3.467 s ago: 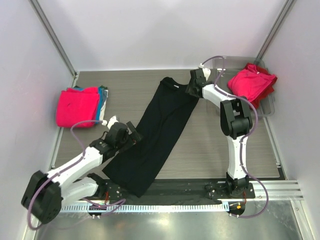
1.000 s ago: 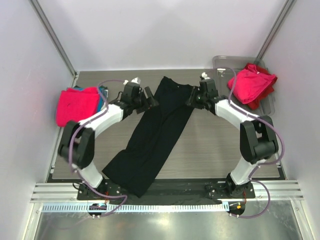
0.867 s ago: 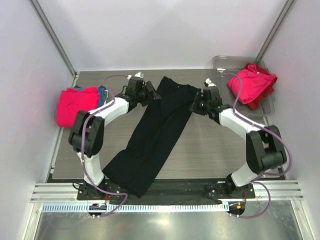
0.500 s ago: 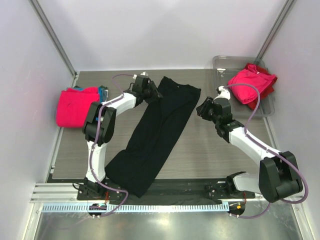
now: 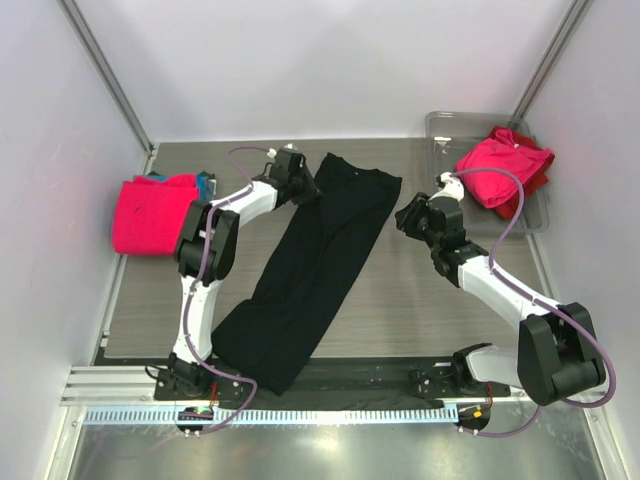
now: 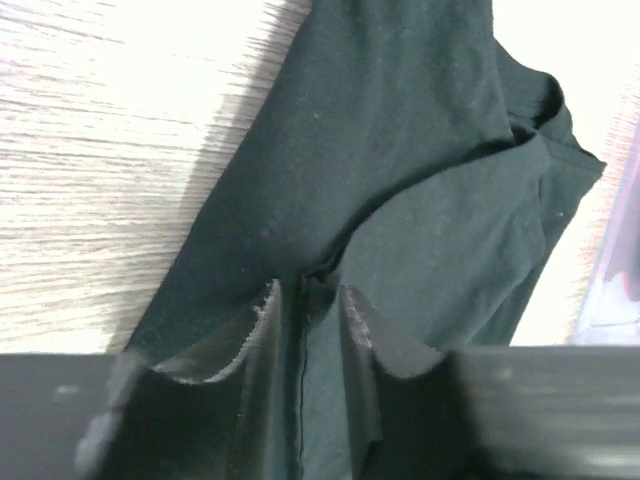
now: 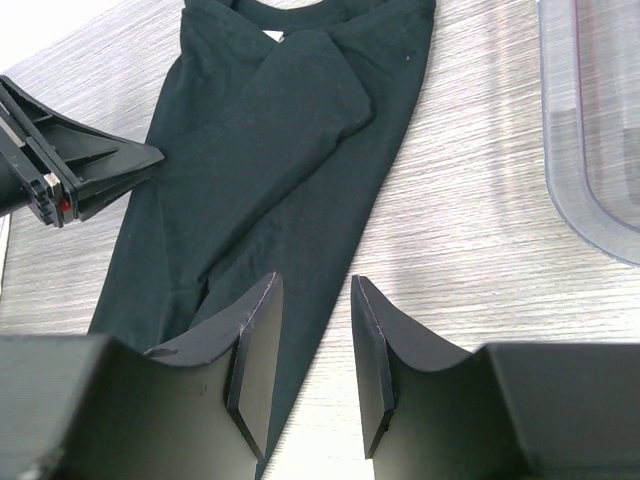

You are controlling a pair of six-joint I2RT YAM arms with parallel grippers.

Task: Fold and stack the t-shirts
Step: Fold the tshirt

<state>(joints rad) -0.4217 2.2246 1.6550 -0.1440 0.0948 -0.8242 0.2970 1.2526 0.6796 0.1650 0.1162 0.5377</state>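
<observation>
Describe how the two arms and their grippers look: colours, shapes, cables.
Both the left arm and the right arm have glossy white rounded links joined by bulky black joints. A thin translucent purplish cable loops loosely along each. The left gripper and right gripper end in two flat, black, wedge-shaped fingers. No markings are readable.

No text, label, brand, number or sign can be read in any view.
</observation>
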